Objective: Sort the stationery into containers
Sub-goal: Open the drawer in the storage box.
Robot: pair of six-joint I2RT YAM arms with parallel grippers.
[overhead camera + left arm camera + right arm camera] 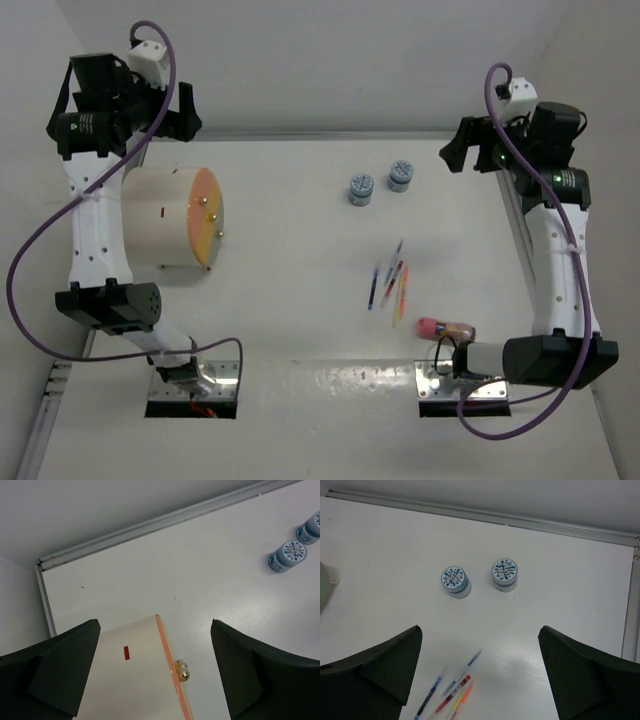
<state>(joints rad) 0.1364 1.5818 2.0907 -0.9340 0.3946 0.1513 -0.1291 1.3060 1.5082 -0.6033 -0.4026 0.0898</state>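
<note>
Cream drum (pixel 165 217) is set at the left of the desk (pixel 290 330), its face (pixel 205 218) shut, contents unseen. Pens (pixel 390 285), a pink cylinder (pixel 445 328) and two round pieces (pixel 361 188) are left loose, unsorted. Both empty, the left end effector (pixel 155 665) is held apart over the drum, the right end effector (pixel 480 675) over the pieces, seemingly ready to begin.

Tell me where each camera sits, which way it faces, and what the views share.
Top: high behind the arm bases, looking down on the table; both arms show, with drum, pens, two tubs.
Left wrist: over the drum, aimed down toward the far rail; open left gripper frames it.
Right wrist: aimed down at tubs and pens; open right gripper frames them.
Shared: the tubs appear in all three.
</note>
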